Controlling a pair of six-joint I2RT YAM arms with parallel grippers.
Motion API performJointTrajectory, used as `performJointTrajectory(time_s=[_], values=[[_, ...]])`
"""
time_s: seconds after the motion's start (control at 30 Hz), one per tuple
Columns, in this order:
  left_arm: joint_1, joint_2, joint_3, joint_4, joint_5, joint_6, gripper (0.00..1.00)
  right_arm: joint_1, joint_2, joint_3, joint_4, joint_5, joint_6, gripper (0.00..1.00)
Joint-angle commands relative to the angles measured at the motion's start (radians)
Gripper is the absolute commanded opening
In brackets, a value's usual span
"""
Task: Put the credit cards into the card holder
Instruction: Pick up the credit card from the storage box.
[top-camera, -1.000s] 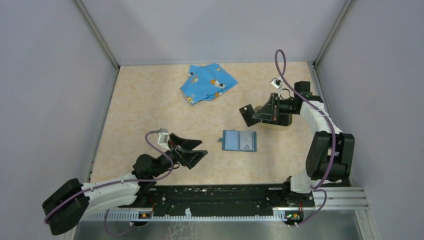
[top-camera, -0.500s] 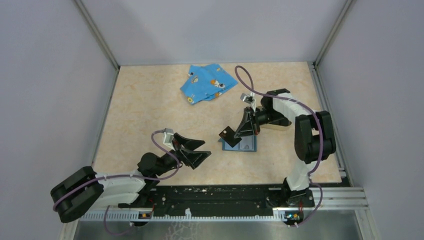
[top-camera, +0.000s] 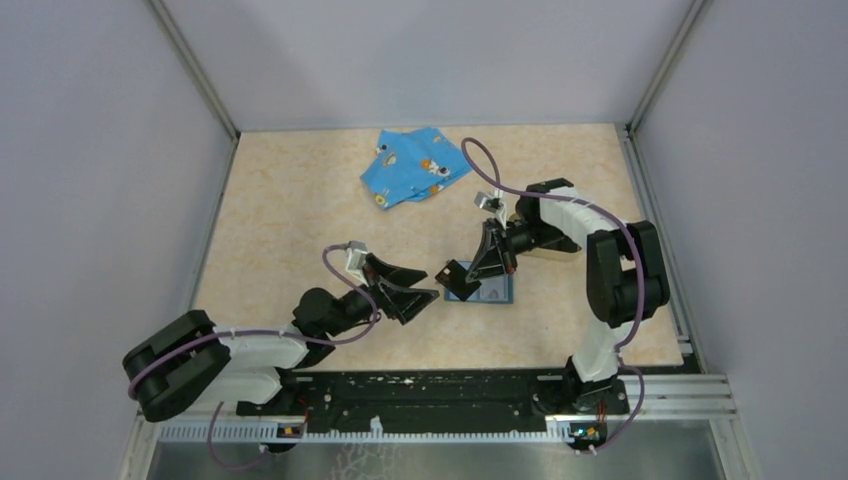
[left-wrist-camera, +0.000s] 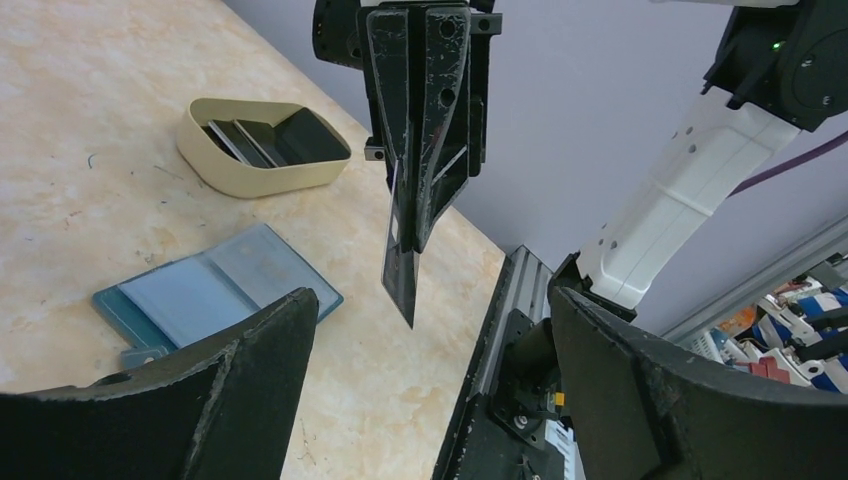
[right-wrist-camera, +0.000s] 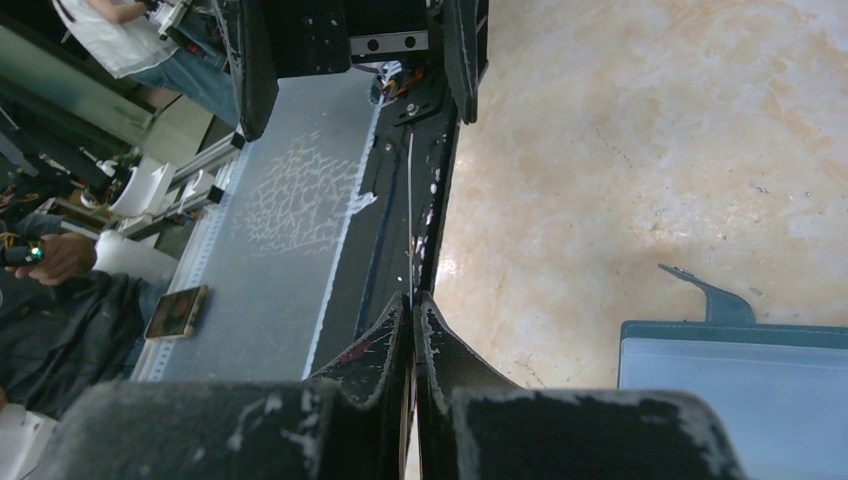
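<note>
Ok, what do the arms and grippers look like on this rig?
The left arm and right arm have white link covers with black joints, and a purple cable loops along each. The left gripper and right gripper have black, wedge-shaped fingers, scuffed pale.

My arms (top-camera: 250, 352) are white shells linked by chunky black joints, each trailed by a looping purple cable (top-camera: 480, 165). My right gripper (left-wrist-camera: 415, 238) has narrow black fingers (left-wrist-camera: 445, 100), scuffed grey, with round screw holes. My left gripper (left-wrist-camera: 432, 298) has broad, matte black, grainy fingers (left-wrist-camera: 660, 400).
</note>
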Motion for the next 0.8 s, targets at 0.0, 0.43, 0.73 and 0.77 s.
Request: performJointTrajectory(time_s=[0.0,0.43,0.73,0.77], values=[[0.001,0.074,0.057,0.022,-0.018,-0.037,0.9,0.016,-0.055,0.017,0.049,-0.012,0.013,0.0],[0.001,0.245,0.175,0.068,0.075,-0.041,0.34,0.042,-0.079,0.01,0.108,0.006,0.08,0.0],[0.021,0.134,0.125,-0.08,0.123,0.054,0.0,0.042,-0.145,0.031,0.181,0.165,0.17,0.32],[0.033,0.105,0.128,-0.149,0.146,0.062,0.0,0.041,-0.17,0.025,0.231,0.226,0.22,0.36]])
